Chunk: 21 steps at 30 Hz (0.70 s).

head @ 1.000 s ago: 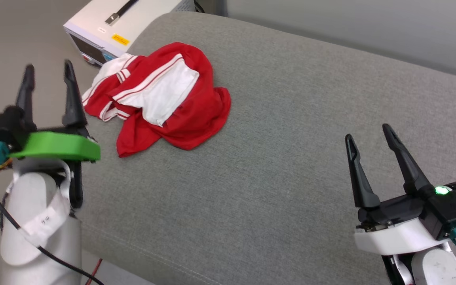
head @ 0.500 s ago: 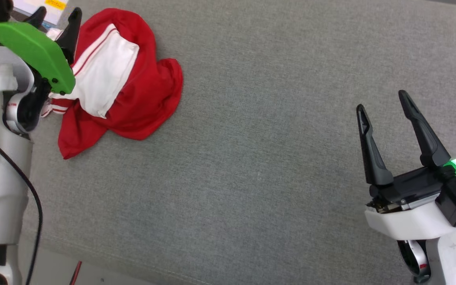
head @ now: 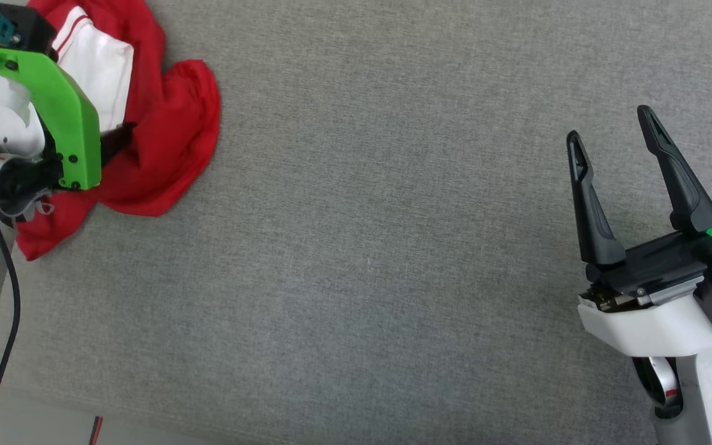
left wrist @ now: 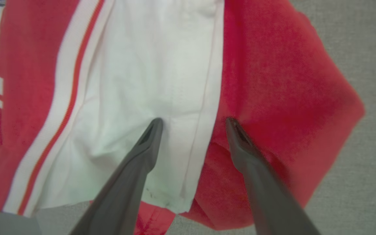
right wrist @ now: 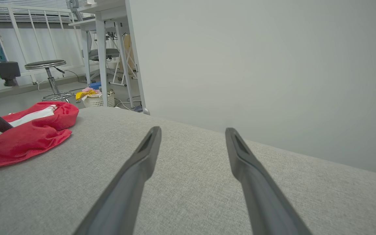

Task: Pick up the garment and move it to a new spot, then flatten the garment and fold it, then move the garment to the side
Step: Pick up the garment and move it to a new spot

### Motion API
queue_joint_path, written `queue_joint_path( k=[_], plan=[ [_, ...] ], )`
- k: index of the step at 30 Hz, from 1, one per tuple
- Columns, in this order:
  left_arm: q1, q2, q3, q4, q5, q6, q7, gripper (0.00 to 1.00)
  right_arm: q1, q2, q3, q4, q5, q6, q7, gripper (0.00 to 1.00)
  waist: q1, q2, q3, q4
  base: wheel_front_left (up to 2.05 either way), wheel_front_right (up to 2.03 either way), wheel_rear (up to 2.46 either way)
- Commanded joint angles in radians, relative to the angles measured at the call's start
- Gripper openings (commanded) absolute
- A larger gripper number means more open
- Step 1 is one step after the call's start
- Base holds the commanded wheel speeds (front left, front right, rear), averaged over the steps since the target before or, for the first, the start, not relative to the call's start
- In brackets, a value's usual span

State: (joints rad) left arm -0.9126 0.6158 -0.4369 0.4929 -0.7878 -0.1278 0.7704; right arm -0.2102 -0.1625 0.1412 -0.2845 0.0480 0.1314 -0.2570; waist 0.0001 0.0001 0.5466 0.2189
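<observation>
left pincer (left wrist: 193, 120) spread wide over the garment (left wrist: 273, 98).

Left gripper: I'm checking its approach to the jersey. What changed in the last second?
The left gripper swung from beside the garment to above it, jaws open, nothing grasped. The head camera shifted too. The right gripper stayed open over the cushion; the garment stayed crumpled in place.

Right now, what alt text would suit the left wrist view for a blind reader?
An open left gripper with two long dark fingers points at a crumpled red jersey shirt with a white sleeve and striped trim, one tip over white, one over red. Grey woven cushion shows at right.
</observation>
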Motion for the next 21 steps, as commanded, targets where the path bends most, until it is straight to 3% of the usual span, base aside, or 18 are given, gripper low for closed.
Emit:
queue_joint_path(
  k=[1, 10, 11, 12, 21],
  plan=[
    [0.004, 0.003, -0.016, 0.017, -0.003, -0.003, 0.001, 1.0, -0.02, -0.002, 0.002, -0.006, -0.003, -0.001, -0.005, 1.0, -0.0001, -0.0001, 0.029, -0.029, 0.0, 0.0, 0.0],
    [0.035, -0.01, -0.192, 0.127, 0.022, -0.003, 0.015, 1.0, -0.023, -0.007, -0.014, -0.008, -0.008, -0.001, -0.005, 1.0, -0.0001, -0.0001, 0.051, -0.045, 0.0, 0.0, 0.0],
    [0.033, -0.011, -0.203, 0.132, 0.018, -0.003, 0.011, 0.37, -0.021, -0.006, -0.015, -0.007, -0.009, -0.001, -0.005, 1.0, -0.0001, -0.0001, 0.048, -0.044, 0.0, 0.0, 0.0],
    [0.031, -0.01, -0.217, 0.138, 0.01, -0.003, 0.005, 0.0, -0.02, -0.004, -0.014, -0.004, -0.01, -0.001, -0.005, 1.0, -0.0001, -0.0001, 0.042, -0.043, 0.0, 0.0, 0.0],
    [-0.03, 0.06, -0.258, 0.096, -0.035, -0.003, -0.142, 0.0, 0.003, 0.025, -0.011, 0.014, -0.006, -0.001, -0.005, 1.0, -0.0001, -0.0001, -0.055, -0.029, 0.0, 0.0, 0.0]
  ],
)
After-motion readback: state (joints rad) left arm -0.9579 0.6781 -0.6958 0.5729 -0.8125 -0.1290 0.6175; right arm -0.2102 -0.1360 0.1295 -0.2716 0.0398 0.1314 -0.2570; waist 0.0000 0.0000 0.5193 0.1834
